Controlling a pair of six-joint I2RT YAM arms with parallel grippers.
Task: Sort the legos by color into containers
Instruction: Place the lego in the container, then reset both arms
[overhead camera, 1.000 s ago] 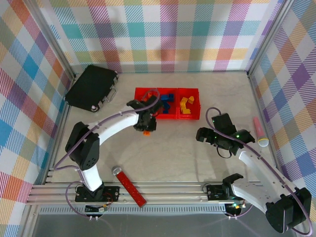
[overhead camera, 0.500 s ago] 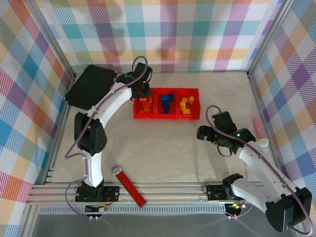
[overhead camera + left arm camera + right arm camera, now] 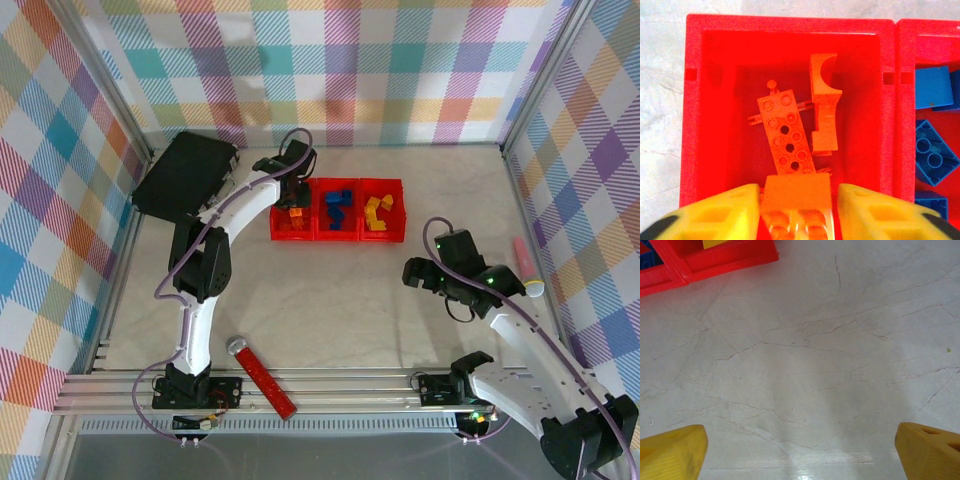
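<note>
One orange lego (image 3: pixel 796 197) in left jaws, holed plate (image 3: pixel 785 137) in bin (image 3: pixel 695 125) slightly diagonal

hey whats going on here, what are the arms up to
Lego sorting by colour is under way. The left gripper hangs over the leftmost red bin with an orange brick pinched between its fingers, above other orange pieces lying inside. The middle bin holds blue bricks, the right bin yellow bricks. The right gripper is open over bare table, holding nothing.
</note>
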